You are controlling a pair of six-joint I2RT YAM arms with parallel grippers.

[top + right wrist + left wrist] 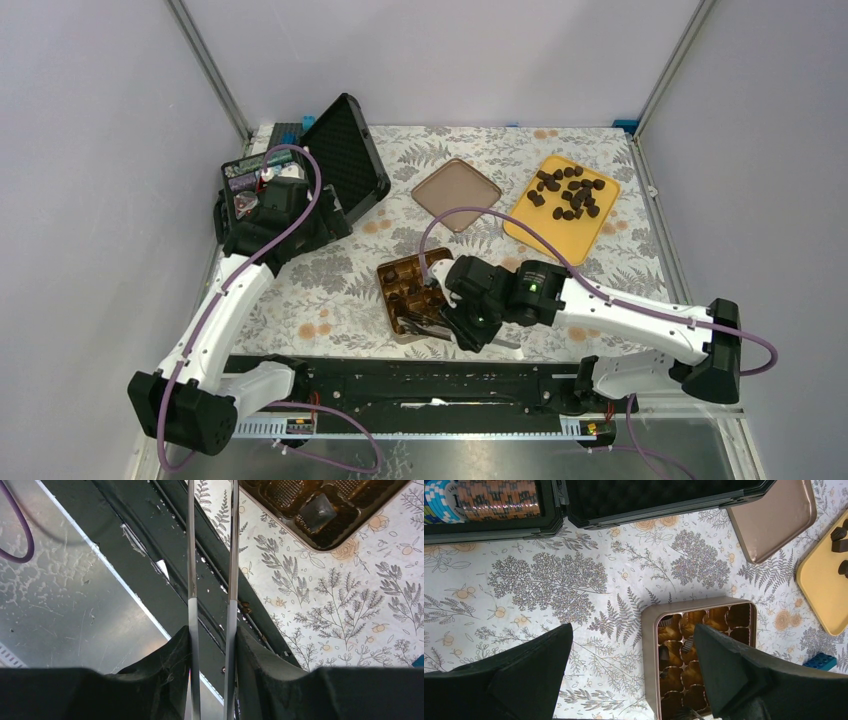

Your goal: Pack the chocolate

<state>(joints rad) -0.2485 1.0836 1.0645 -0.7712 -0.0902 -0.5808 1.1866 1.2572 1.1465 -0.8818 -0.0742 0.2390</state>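
From above we see the fern-patterned bench (pixel 300 290). At two o'clock a yellow tray (pixel 560 238) carries a loose heap of chocolate pieces (pixel 570 193), and at twelve lies the flat brown lid (pixel 457 193). The gridded tin (pixel 383 290) sits toward six o'clock (a few dark pieces lie in its cells). The right hand (pixel 452 322) hangs at the tin's four-o'clock corner, gripping thin tweezers (pixel 420 323) that cross the near cells. The left hand (pixel 262 205) hovers over an open black case (pixel 345 155) at ten o'clock.
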